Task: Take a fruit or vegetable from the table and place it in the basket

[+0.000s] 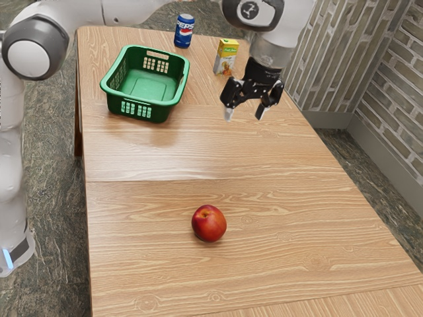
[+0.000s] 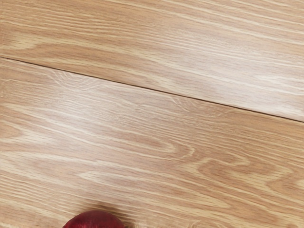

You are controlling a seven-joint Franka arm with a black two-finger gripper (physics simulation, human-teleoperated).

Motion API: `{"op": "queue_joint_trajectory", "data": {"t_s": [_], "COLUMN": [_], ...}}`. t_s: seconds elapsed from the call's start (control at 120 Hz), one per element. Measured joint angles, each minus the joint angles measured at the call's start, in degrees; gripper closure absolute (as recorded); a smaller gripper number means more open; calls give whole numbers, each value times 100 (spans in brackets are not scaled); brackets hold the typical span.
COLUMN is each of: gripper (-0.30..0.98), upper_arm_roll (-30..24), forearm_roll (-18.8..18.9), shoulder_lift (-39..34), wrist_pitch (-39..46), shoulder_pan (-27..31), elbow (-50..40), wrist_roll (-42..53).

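The claw [image 1: 244,113] hangs in the air to the exterior view's right of the basket [image 1: 137,110], its two fingers spread well apart, with nothing in its hold. The fruit [image 1: 209,223], red with an orange tinge, sits on the table [image 1: 152,264], nearer the exterior camera than the basket and well apart from it. The green basket stands upright on the table. The blue can [image 1: 184,32] stands past the basket's far right corner in the exterior view; the yellow carton [image 1: 226,57] stands upright to the exterior view's right of the basket.
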Motion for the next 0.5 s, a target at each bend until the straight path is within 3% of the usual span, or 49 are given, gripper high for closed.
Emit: {"op": "queue_joint_trajectory", "data": {"t_s": [0.142, 0.217, 0.375, 0.5], "gripper": [0, 0, 0, 0], "upper_arm_roll": [-6, 10, 37, 202], "forearm_roll": [-13, -17, -5, 345], "shoulder_lift": [121, -212, 292, 414], "wrist_pitch": [2, -13, 13, 461], "shoulder_pan": [2, -3, -137, -378], "elbow": [48, 31, -43, -774], "wrist_roll": [-622, -724, -474, -30]}}
